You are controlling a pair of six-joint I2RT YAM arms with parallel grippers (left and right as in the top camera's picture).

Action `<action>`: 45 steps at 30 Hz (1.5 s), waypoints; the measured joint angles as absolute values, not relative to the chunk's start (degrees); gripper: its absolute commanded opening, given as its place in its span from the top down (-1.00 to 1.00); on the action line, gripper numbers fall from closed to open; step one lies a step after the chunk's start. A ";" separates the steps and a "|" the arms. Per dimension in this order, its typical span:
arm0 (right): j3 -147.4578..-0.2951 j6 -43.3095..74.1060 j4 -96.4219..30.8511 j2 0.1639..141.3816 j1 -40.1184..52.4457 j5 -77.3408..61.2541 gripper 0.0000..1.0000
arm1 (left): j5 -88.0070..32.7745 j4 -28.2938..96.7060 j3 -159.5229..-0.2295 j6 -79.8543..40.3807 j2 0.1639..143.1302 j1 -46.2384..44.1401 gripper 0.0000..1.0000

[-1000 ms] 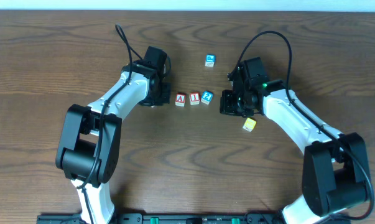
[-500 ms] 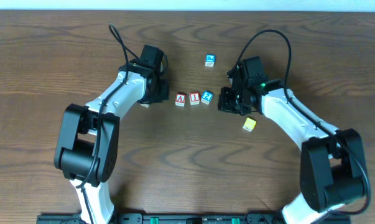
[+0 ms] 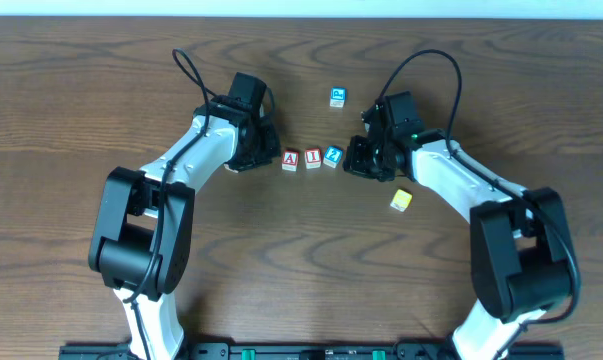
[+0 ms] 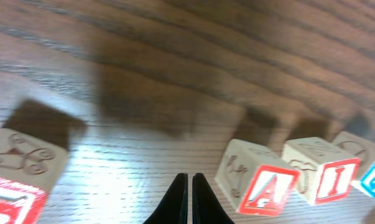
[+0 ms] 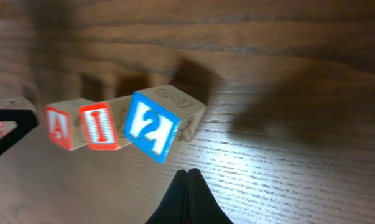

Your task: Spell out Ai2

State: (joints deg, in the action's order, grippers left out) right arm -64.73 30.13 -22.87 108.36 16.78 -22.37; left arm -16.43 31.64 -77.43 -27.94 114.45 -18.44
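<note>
Three wooden blocks lie in a row mid-table: a red A block (image 3: 290, 159), a red I block (image 3: 312, 159) and a blue 2 block (image 3: 332, 156), the last one turned askew. My left gripper (image 3: 256, 157) is shut and empty just left of the A block (image 4: 260, 182), with the I block (image 4: 321, 170) beyond it. My right gripper (image 3: 353, 163) is shut and empty just right of the 2 block (image 5: 155, 127). The right wrist view also shows the I block (image 5: 100, 126) and the A block (image 5: 61, 127).
A blue-lettered block (image 3: 337, 97) lies at the back centre. A yellow block (image 3: 401, 200) lies right of the row, in front of my right arm. Another red-lettered block (image 4: 16, 171) sits by my left gripper, partly under it in the overhead view.
My right gripper has moved left, closer to the 2 block. My left gripper has shifted slightly near the A block. The blocks have stayed put.
</note>
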 measured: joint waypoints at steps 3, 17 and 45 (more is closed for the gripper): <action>-64.73 30.85 -22.46 109.38 16.73 -22.52 0.97 | -17.96 30.79 -77.43 -28.73 115.13 -18.44 0.88; -64.73 33.28 -17.89 111.28 14.85 -24.64 0.97 | -21.06 29.41 -77.43 -30.52 117.08 -18.44 0.88; -64.73 34.15 -12.97 113.27 14.85 -27.83 0.97 | -22.55 26.44 -77.36 -35.07 118.10 -19.92 0.88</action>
